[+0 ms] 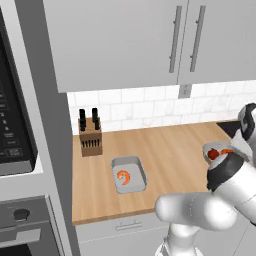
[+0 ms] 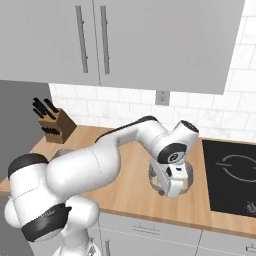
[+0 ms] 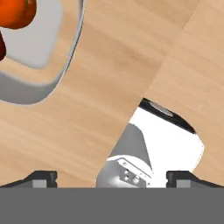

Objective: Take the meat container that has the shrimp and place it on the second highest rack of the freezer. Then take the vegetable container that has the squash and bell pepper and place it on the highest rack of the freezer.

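The meat container (image 1: 129,176), a grey tray with a small orange shrimp (image 1: 124,177) in it, sits on the wooden counter near its front edge. The vegetable container (image 1: 216,149) stands further right, half hidden by my arm. Its grey rim (image 3: 72,52) curves through the upper left of the hand view, with the orange squash (image 3: 15,11) and a sliver of dark red bell pepper (image 3: 1,48) inside. My gripper (image 2: 172,192) hangs just beside and above that container, open, with a white part of my own arm in view between its fingertips (image 3: 43,177). The freezer is out of view.
A knife block (image 1: 90,136) stands at the counter's back left. A black cooktop (image 2: 232,177) lies to the right of the vegetable container. Wall cabinets (image 1: 125,40) hang overhead, and the black-fronted oven tower (image 1: 12,125) borders the counter on the left.
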